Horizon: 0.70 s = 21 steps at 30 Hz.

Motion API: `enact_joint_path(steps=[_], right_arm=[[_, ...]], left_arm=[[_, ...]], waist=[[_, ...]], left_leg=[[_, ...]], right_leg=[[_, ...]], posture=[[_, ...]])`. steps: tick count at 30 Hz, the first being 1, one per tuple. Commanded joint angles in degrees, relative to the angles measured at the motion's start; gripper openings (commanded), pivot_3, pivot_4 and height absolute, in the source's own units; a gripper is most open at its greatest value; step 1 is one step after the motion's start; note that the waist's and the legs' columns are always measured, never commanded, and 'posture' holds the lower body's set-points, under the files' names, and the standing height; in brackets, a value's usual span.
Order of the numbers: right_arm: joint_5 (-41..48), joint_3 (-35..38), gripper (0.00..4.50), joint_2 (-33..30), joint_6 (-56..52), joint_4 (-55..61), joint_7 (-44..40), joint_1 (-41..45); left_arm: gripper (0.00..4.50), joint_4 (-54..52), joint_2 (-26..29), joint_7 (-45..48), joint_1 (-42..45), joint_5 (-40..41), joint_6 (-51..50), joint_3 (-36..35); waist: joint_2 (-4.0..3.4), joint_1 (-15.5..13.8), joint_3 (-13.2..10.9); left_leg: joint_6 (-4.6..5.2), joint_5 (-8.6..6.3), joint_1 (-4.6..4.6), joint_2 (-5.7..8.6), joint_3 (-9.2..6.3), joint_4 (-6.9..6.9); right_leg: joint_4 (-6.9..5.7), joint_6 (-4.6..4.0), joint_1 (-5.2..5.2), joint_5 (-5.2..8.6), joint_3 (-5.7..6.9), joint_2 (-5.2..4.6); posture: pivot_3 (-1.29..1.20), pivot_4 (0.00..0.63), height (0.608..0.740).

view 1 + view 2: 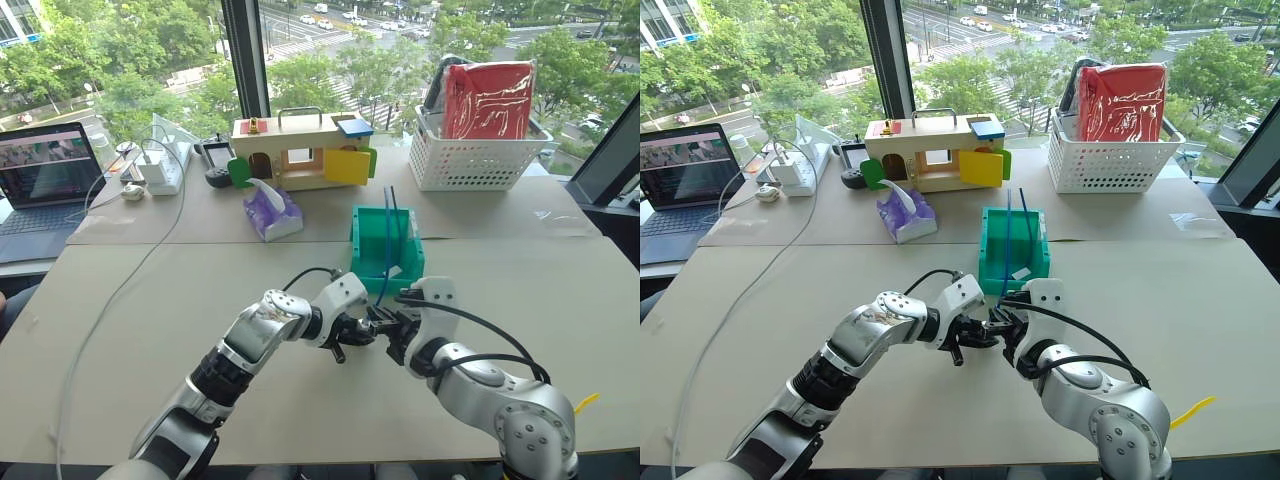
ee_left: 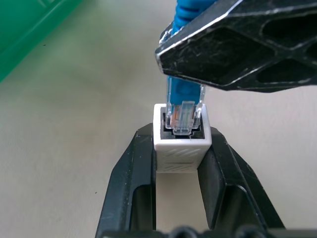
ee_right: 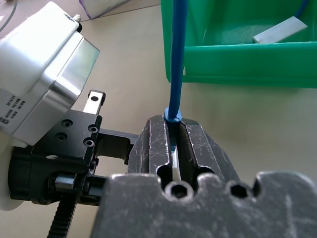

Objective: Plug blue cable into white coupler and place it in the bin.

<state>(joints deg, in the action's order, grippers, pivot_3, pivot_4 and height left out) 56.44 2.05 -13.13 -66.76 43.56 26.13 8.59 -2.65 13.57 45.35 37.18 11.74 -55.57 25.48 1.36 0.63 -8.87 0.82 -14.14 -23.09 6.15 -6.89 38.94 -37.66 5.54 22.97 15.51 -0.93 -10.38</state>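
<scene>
hidden: blue cable (image 3: 176,59) far end, cut off by edge | laptop (image 1: 40,185) cropped

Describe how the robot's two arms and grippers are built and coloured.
Both arms are glossy silver-grey shells with black joint sections; a black cable loops over each wrist. The wrist housings are white, one carrying small printed black text. The left gripper and right gripper each have two black fingers, scuffed, with hollow cut-outs; bolt heads show at their bases.

Office/lab desk by high window (image 1: 330,40): laptop (image 1: 45,180), power strip (image 1: 160,170), street below.
</scene>
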Motion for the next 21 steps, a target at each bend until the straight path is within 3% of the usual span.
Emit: enact_joint_path(steps=[1,21], right_arm=[[-0.71,-0.56,0.00,-0.89,-2.76,0.69,0.07,-0.09],[-1.45,-3.97,0.00,-1.62,-10.16,1.16,-4.25,-0.05]], left_arm=[[0.67,-1.31,-1.59,-2.15,0.58,1.00,-1.75,-1.33],[0.67,-2.41,-2.46,-3.67,2.33,1.78,-2.52,-1.67]], waist=[[0.00,-0.03,0.00],[0.00,-0.03,0.00]], left_leg=[[0.00,0.00,0.00,0.00,0.00,0.00],[0.00,0.00,-0.01,0.00,0.00,0.00]], right_leg=[[0.00,0.00,0.00,0.00,0.00,0.00],[0.01,0.00,0.00,0.00,0.00,0.00]], posture=[[0.00,0.150,0.740],[0.00,0.150,0.740]])
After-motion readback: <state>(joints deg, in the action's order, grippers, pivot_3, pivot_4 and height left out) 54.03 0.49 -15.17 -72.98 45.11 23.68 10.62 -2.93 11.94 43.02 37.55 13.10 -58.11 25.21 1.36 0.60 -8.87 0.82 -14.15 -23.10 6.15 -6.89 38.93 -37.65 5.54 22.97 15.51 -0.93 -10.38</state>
